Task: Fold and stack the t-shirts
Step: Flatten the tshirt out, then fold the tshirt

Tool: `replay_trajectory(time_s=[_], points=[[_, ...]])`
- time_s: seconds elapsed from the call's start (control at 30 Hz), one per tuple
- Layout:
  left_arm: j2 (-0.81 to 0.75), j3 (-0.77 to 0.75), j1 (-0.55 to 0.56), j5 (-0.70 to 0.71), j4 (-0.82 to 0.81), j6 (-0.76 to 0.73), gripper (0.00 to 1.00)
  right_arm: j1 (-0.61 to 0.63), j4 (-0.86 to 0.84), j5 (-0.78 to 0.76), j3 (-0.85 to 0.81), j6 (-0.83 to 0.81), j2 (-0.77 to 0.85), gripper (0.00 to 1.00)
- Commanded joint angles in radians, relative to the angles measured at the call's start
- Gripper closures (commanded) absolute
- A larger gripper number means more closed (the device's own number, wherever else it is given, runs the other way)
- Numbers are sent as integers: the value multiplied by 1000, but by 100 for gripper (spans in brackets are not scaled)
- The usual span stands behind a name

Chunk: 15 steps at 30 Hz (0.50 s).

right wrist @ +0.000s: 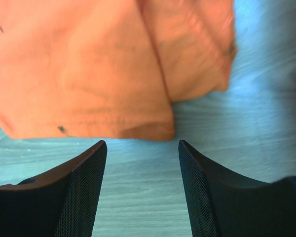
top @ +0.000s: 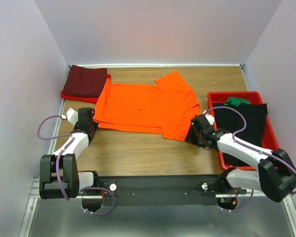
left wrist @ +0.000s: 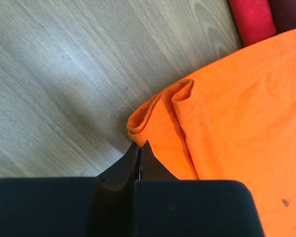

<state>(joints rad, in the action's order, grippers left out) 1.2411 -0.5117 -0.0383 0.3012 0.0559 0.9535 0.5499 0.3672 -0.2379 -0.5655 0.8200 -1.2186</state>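
**Desk:** What is shown from above?

**Caption:** One orange t-shirt (top: 148,106) is seen spread open and lightly creased across the middle of the wooden counter (top: 138,153). Five shirts are counted. A folded maroon t-shirt (top: 87,81) is stacked on a red t-shirt (top: 69,95) at the far left corner. A black t-shirt (top: 244,123) and a crumpled green t-shirt (top: 234,101) are lying in the single red tray (top: 274,138) at the right. The left end effector (top: 92,118) is placed at the orange shirt's near left corner, and the right end effector (top: 193,129) just beside its near right corner.

**Desk:** And the left wrist view?

**Caption:** The fingers are pressed fully together, their tips touching a bunched, raised fold of orange hem. Whether cloth is pinched between them cannot be told. Slivers of the red and maroon shirts are seen at the upper right.

**Desk:** The right wrist view?

**Caption:** The two fingers are held wide apart over bare wood, with nothing gripped. The orange hem is seen just beyond the tips.
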Motion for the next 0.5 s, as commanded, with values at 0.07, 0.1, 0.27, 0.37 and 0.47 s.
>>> replay_trajectory(time_s=[0.07,0.1,0.27,0.37,0.47], points=[[0,27,-6,21,21,-15,100,25,9,-64,26,91,27,33],[10,24,-6,18,19,-16,100,25,10,-102,27,100,42,33],[11,15,-6,15,15,-32,100,19,13,-195,-7,100,100,41],[11,7,-6,10,10,-38,100,-14,16,-195,-57,73,50,46],[20,-7,-5,6,10,-47,100,-19,18,-172,-105,47,-56,46]])
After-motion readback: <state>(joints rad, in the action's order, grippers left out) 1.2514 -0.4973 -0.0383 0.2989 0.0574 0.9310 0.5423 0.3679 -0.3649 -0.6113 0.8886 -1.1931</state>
